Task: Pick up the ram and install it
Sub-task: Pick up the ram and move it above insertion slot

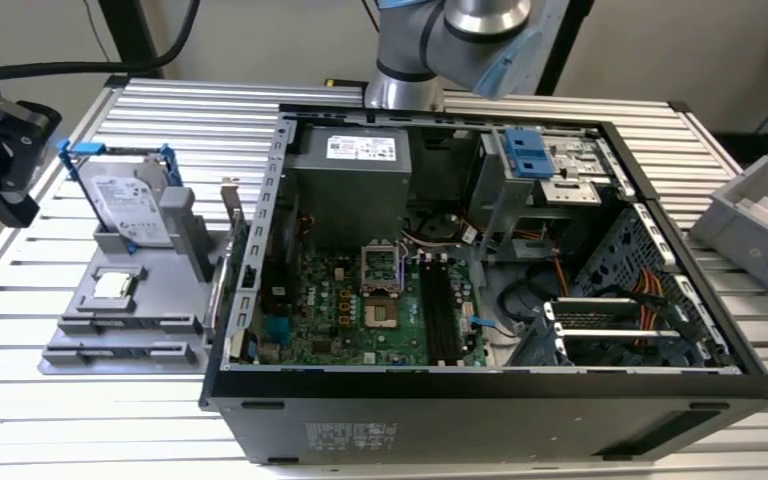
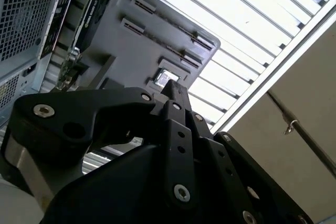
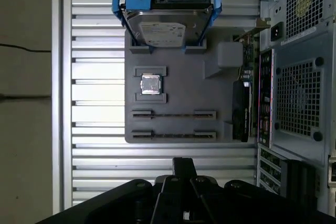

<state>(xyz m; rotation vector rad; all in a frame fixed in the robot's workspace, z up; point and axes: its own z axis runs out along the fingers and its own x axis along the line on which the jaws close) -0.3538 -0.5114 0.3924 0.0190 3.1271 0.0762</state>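
Grey tray (image 3: 178,85) near our gripper (image 3: 184,162), fingers (image 3: 178,168) pressed together; its two long slots (image 3: 173,114) each hold a ram stick; ram install unconfirmed, we judge.

Grey fixture tray (image 3: 181,90) lies on slatted tabletop (image 3: 94,77). Tray carries hard drive (image 3: 165,24) at one end, square chip (image 3: 150,84) mid-tray, two long slots (image 3: 173,114) at the other end. Computer case (image 3: 299,93) adjoins the tray; closed jaws sit beyond its slot end
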